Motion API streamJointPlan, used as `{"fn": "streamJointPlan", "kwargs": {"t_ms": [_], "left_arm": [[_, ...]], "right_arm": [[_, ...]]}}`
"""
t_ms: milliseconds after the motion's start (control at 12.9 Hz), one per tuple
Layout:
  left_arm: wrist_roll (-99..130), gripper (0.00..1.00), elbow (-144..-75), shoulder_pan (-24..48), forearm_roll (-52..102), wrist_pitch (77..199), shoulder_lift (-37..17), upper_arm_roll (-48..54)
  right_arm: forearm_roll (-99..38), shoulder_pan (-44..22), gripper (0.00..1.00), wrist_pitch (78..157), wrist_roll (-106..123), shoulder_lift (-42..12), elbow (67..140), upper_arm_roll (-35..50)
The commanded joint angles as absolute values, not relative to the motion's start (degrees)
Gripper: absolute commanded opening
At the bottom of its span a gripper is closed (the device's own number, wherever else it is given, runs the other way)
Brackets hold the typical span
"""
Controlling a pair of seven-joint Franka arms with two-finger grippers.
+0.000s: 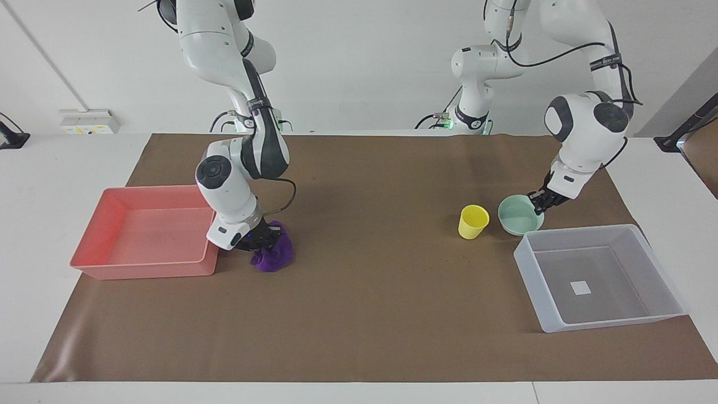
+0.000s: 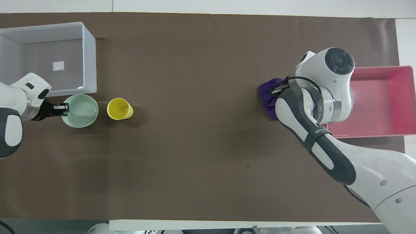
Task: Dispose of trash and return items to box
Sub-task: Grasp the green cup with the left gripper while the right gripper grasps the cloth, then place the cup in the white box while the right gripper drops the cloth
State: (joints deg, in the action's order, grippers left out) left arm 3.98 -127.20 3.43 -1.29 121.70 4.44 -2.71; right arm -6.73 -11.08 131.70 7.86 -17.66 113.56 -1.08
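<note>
The purple cloth wad (image 1: pixel 274 255) lies on the brown mat beside the pink tray; in the overhead view (image 2: pixel 267 97) my right arm covers part of it. My right gripper (image 1: pixel 261 240) is pressed into its top and shut on it. The mint-green bowl (image 1: pixel 519 217) sits beside the yellow cup (image 1: pixel 473 221), just nearer to the robots than the translucent box (image 1: pixel 578 230). My left gripper (image 1: pixel 539 201) is shut on the bowl's rim, on the side away from the cup. The overhead view shows the left gripper (image 2: pixel 62 107), bowl (image 2: pixel 81 111), cup (image 2: pixel 119 109) and box (image 2: pixel 89 58).
The pink tray (image 1: pixel 140 189) stands at the right arm's end of the table, its corner touching the right wrist. It also shows in the overhead view (image 2: pixel 380 68). A brown mat (image 1: pixel 370 292) covers the table. The box holds only a small white square (image 1: pixel 580 288).
</note>
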Motion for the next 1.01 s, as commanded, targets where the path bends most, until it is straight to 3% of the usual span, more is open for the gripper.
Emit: {"fn": "streamJointPlan", "kwargs": {"t_ms": [0, 233, 388, 543, 931], "left_arm": [[4.40, 0.00, -116.94, 3.52, 0.07, 109.02, 5.28, -2.99], [4.22, 0.00, -108.14, 2.46, 1.93, 110.47, -1.99, -3.86], [4.13, 0.00, -98.93, -2.35, 6.65, 114.15, -11.12, -3.87], [4.13, 0.00, -92.05, -2.81, 7.47, 117.49, -18.51, -3.87], [4.04, 0.00, -92.90, -2.90, 7.74, 127.09, -26.27, -3.87]], "right_arm": [[-7.82, -10.90, 0.00, 125.63, 7.38, -14.60, 110.76, -0.97], [-7.82, -10.02, 0.00, 115.95, 7.38, -12.05, 104.78, -1.49], [-7.30, -7.14, 0.00, 111.39, 7.38, -9.24, 101.79, -1.67], [-6.86, -4.67, 0.00, 103.93, 8.61, -7.74, 97.41, -1.67], [-2.22, 5.96, 0.00, 102.38, 13.01, -3.61, 103.07, -1.67]]}}
